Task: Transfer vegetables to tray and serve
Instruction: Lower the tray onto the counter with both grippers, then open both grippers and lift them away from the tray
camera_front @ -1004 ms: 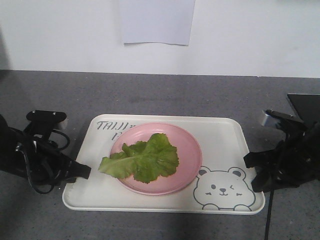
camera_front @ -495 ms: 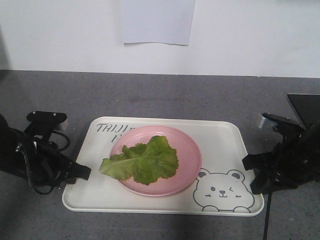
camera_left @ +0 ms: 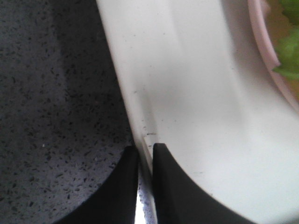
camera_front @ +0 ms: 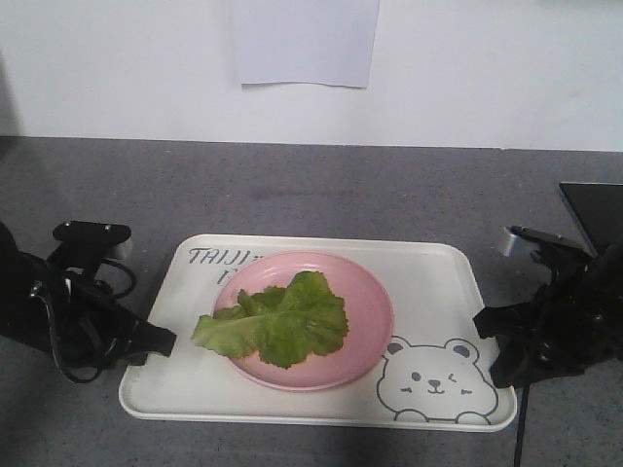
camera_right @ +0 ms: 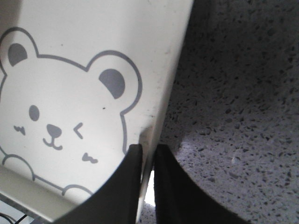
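Observation:
The light-green vegetables [camera_front: 277, 324], one crinkly lettuce leaf, lie on a round pink plate [camera_front: 365, 297] that sits on the cream-white tray [camera_front: 428, 272] with grey lettering and a winking bear [camera_front: 433, 377]. My left gripper [camera_front: 156, 341] is shut on the tray's left rim [camera_left: 140, 126]; in the left wrist view one finger is outside the rim and one inside. My right gripper [camera_front: 492, 336] is shut on the tray's right rim [camera_right: 175, 84] beside the bear [camera_right: 56, 121]. A bit of leaf [camera_left: 287, 56] and plate [camera_left: 271, 56] shows at the left wrist view's top right.
The tray is over a dark grey speckled counter [camera_front: 321, 185] that runs back to a white wall with a paper sheet [camera_front: 304, 41]. A dark flat object [camera_front: 596, 212] lies at the right edge, just behind my right arm.
The tray with plate and leaf has shifted toward the camera and looks slightly larger. Both grippers have moved with it, keeping hold of its rims.

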Available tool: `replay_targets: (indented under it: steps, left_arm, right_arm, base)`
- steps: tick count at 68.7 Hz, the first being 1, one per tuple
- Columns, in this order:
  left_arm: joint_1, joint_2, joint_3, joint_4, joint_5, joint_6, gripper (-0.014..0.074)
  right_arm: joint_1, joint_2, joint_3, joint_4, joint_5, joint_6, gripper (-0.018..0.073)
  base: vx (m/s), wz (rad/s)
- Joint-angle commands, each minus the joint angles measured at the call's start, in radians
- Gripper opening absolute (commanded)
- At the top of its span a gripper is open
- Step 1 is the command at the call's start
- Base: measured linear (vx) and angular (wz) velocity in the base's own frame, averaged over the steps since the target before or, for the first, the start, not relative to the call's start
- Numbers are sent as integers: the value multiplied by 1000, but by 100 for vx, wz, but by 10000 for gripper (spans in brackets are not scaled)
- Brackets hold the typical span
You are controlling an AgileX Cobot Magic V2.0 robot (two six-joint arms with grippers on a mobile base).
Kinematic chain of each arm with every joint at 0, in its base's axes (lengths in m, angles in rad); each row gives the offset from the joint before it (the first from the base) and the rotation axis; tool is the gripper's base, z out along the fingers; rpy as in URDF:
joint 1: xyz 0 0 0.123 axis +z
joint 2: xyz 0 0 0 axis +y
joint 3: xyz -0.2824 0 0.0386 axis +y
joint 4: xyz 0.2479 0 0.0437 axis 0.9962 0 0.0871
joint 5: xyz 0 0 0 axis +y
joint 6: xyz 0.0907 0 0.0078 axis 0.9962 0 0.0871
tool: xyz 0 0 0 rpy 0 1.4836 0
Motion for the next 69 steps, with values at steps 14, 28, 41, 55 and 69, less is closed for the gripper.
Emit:
replay_targets:
  steps: [14, 28, 41, 55, 69]
  left_arm:
    - [-9, 7, -31, 3, -110, 12, 103]
    - [-9, 58, -31, 11, -141, 12, 143]
    - [-9, 54, -31, 12, -139, 14, 225]
    - [-9, 54, -31, 19, -139, 14, 384]
    - [-9, 29, -32, 26, -99, 15, 434]
  right_arm:
    - [5, -27, -26, -12, -56, -23, 60]
    - [5, -1, -26, -17, -64, -29, 69]
    - [5, 7, -26, -18, -56, -29, 123]
    - [5, 7, -26, -19, -53, -29, 254]
    - [5, 4, -29, -30, -30, -29, 376]
  base:
    - [0, 0]
    - [0, 0]
    - [0, 0]
    - [0, 0]
    - [0, 0]
